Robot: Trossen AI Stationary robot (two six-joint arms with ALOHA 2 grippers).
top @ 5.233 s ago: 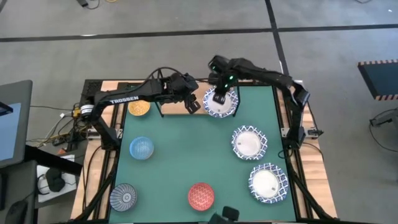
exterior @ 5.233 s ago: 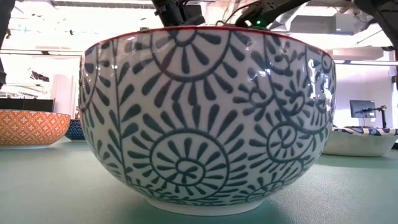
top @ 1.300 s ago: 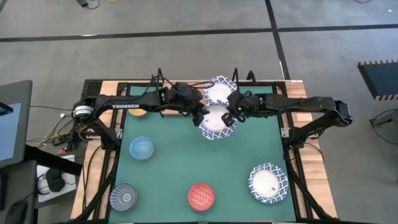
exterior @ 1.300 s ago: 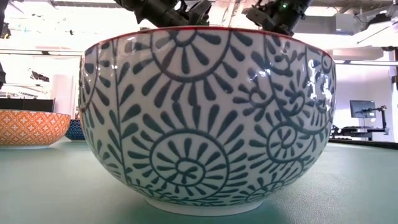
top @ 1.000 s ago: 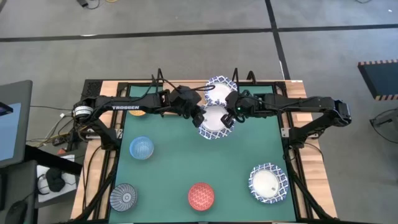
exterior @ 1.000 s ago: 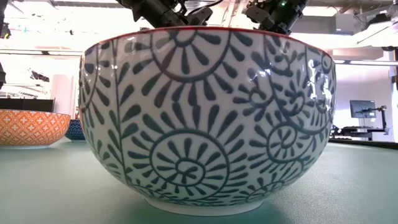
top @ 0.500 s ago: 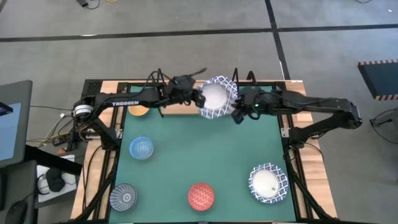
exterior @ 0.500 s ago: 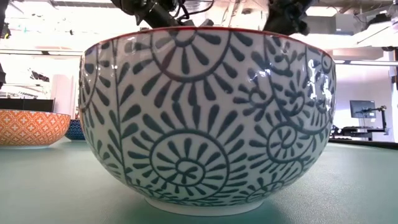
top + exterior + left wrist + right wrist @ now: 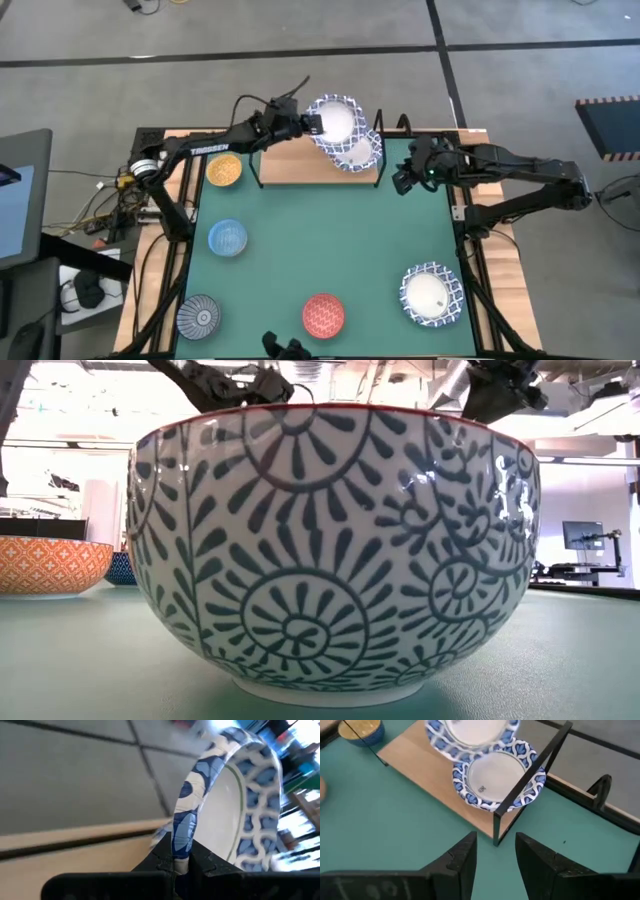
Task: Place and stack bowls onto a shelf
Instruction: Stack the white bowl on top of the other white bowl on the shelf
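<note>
My left gripper [image 9: 312, 122] is shut on a wide white bowl with a blue lattice rim [image 9: 336, 118], held in the air over the far right part of the wooden shelf [image 9: 295, 166]. A second white bowl [image 9: 362, 152] rests by its base on the shelf's right end, partly under the held one. My right gripper [image 9: 403, 181] hangs open right of the shelf, its fingers [image 9: 465, 860] apart over the green mat with nothing between them. In the right wrist view the shelf bowl [image 9: 495, 777] sits behind a black wire upright [image 9: 530, 780]. My left gripper pinches the held bowl's rim [image 9: 181, 851] on the side toward the table's left, one finger on the inner face and one on the outer. The fingers come roughly level from the table's left. The bowl is lifted clear, open side up, above the shelf.
On the mat [image 9: 300, 250] stand a yellow bowl [image 9: 223, 170], a light blue one [image 9: 228, 237], a grey-blue patterned one [image 9: 199, 317], a red one [image 9: 323, 314] and a white lattice-rimmed one [image 9: 432, 294]. A patterned bowl [image 9: 330, 550] fills the low view.
My left gripper has carried the white bowl from over the mat toward the table's far edge, until it hangs over the shelf above the other white bowl. My right gripper has come off that bowl's rim and drawn back toward the table's right edge.
</note>
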